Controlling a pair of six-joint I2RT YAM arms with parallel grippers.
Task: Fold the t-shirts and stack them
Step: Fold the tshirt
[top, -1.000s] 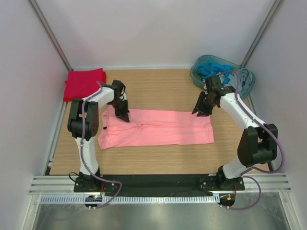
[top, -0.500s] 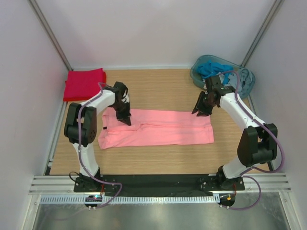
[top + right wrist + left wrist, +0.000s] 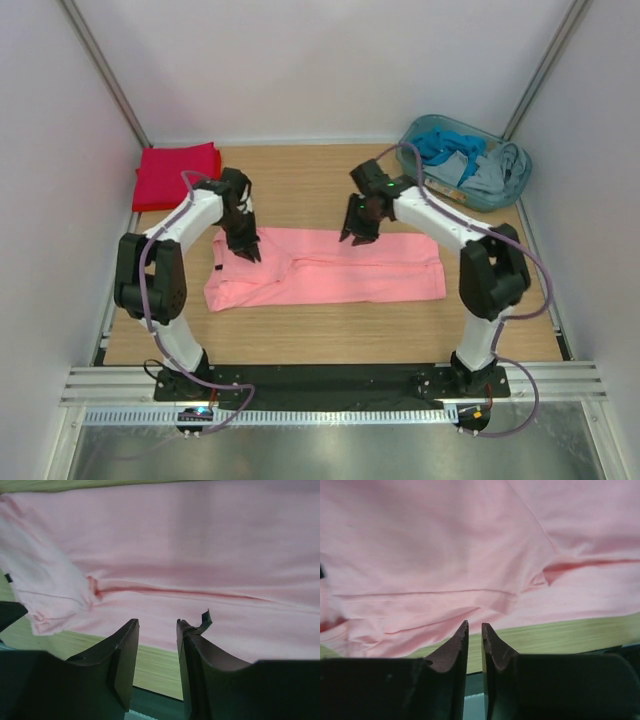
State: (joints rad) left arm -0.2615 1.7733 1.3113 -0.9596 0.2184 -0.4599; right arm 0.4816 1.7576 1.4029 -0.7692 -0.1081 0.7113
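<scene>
Salmon-pink t-shirt (image 3: 330,270) lies as a long band across the near middle of the table (image 3: 320,185), so the lengthwise folding looks done and a crosswise fold comes next. Over its far edge the left gripper (image 3: 247,250) hangs with fingers almost pressed together on nothing, the right gripper (image 3: 355,235) slightly spread and empty; each probably needs to pinch an end of the band. Farther back left, the red t-shirt (image 3: 175,172) lies folded.
</scene>
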